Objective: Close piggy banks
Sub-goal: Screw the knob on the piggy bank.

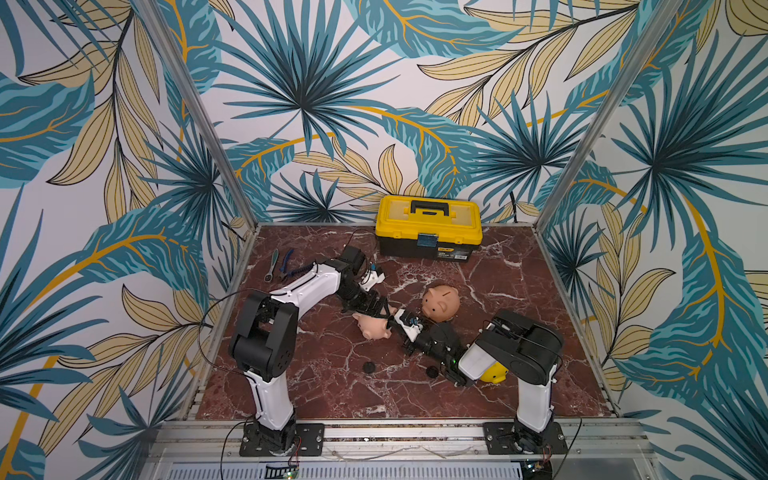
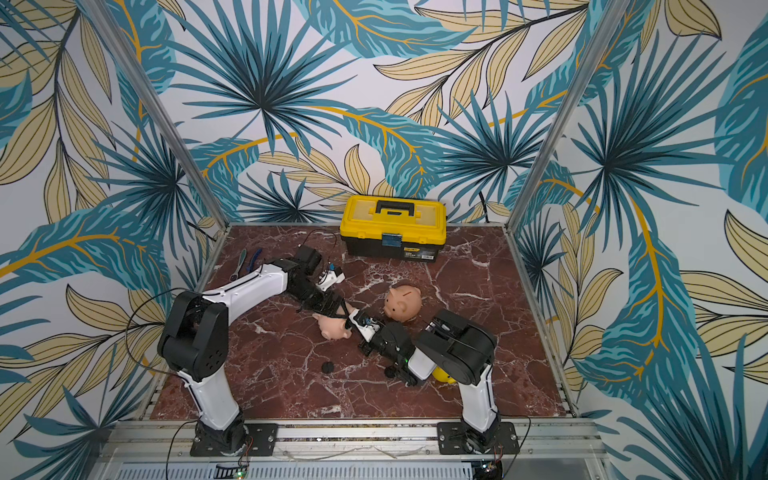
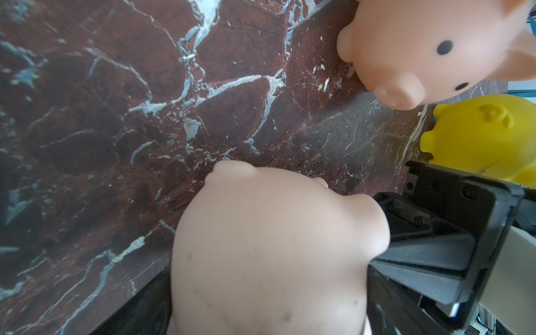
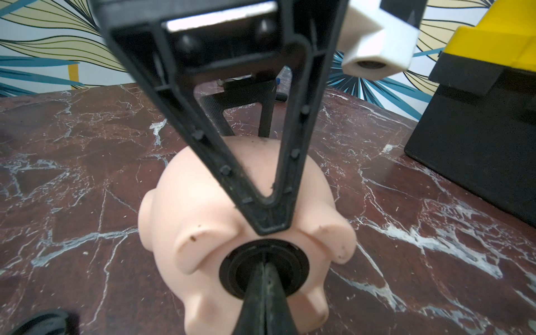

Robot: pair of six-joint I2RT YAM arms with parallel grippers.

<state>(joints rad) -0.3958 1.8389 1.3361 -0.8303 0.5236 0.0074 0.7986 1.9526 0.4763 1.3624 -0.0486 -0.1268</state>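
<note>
Pale pink piggy bank (image 4: pixel 188 203), clamped in the left gripper's (image 3: pixel 275 237) wide jaws, may slip if the right gripper's (image 4: pixel 265 265) shut jaws push the black plug (image 4: pixel 229 271) crooked.

- Piggy banks: 3. They are the pale pink pig (image 1: pixel 371 326), the peach-pink pig (image 1: pixel 441 302) and the yellow pig (image 1: pixel 493 372).
- Black round discs: 3. Two lie loose, the left disc (image 1: pixel 368 367) and the middle disc (image 1: pixel 432 371). The fitted disc (image 4: pixel 229 272) sits in the pale pink pig's belly hole.
- Toolbox (image 1: pixel 429 226): 1.
- Hand tools: 2, a wrench (image 1: pixel 272 266) and blue-handled pliers (image 1: pixel 287 266).
- Robot arms: 2, the left arm (image 1: pixel 307 291) and the right arm (image 1: pixel 519 345).
</note>
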